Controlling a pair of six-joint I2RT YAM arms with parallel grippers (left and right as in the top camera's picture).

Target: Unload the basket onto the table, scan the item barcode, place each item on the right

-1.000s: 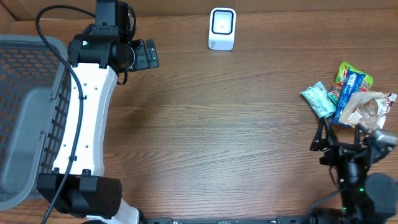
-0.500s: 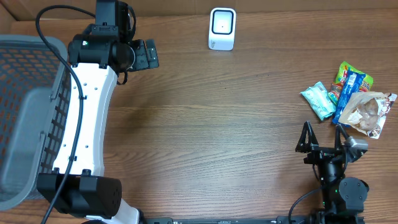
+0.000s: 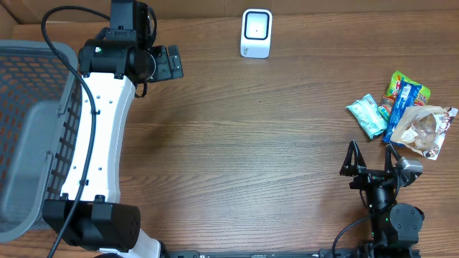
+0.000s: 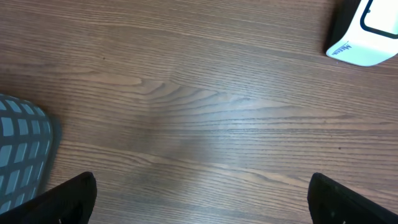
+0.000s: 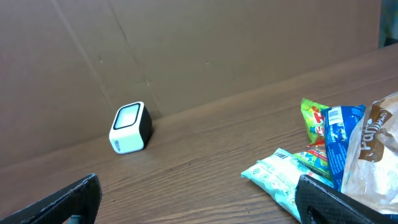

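Overhead, you see the snack packets [image 3: 400,115] heaped at the right edge of the table [image 3: 251,158], well apart from the scanner [image 3: 256,33] at the far side. Your right gripper [image 3: 371,156] sits near them, jaws wide and empty; your left gripper [image 3: 168,63], equally wide, hangs between scanner and basket [image 3: 29,79].

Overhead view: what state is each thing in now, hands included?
left hand, open, empty
right hand, open, empty, touching nothing
scanner, upright, nothing held to it
basket, no packet visible inside
teal packet, flat on the table, untouched
blue packet, lying over the green packet
tan bag, resting on the blue packet's end
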